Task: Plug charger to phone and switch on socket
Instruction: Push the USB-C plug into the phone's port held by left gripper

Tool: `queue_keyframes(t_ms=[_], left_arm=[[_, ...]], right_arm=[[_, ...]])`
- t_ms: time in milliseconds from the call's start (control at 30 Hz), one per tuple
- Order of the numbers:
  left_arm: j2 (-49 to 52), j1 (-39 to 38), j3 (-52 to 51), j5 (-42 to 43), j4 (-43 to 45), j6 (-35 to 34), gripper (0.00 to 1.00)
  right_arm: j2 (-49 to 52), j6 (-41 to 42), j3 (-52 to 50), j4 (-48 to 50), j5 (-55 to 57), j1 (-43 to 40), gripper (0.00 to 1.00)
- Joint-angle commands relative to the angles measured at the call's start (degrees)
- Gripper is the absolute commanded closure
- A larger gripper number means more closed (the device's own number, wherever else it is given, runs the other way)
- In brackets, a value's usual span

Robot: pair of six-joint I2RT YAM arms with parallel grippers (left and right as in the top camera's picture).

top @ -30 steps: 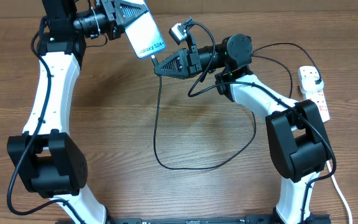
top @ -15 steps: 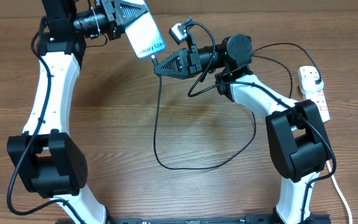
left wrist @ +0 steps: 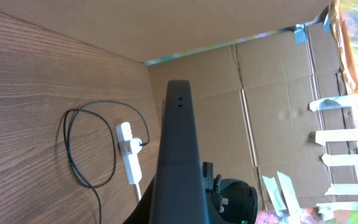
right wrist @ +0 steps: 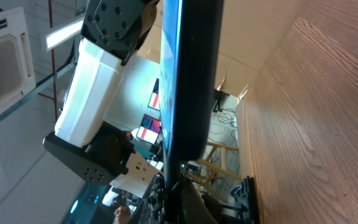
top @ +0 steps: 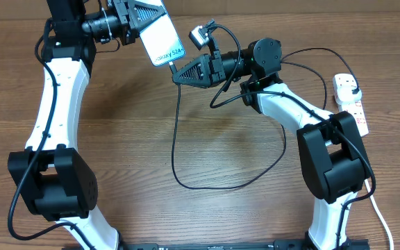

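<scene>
My left gripper is shut on the phone, holding it in the air at the back of the table, with the cyan screen up and the text end toward the right arm. My right gripper is shut on the charger's connector tip, which touches the phone's lower end. The black cable hangs down, loops over the table and runs to the white plug sitting in the socket. The right wrist view shows the phone edge-on with the connector against its end. How deep it sits is hidden.
The power strip lies at the right table edge and also shows in the left wrist view, with cable loops beside it. Its white cord runs toward the front. Cardboard walls stand behind the table.
</scene>
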Motion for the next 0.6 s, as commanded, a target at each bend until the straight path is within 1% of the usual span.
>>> queue_keyframes(t_ms=[0,567], left_arm=[[0.0,-0.1,0.5,2.0,0.2,1.2,0.96],[0.0,-0.1,0.5,1.9,0.2,1.3,0.96]], right_arm=[[0.0,-0.5,0.8,0.4,0.5,-0.1,0.96],[0.0,-0.5,0.8,0.4,0.6,-1.0,0.96]])
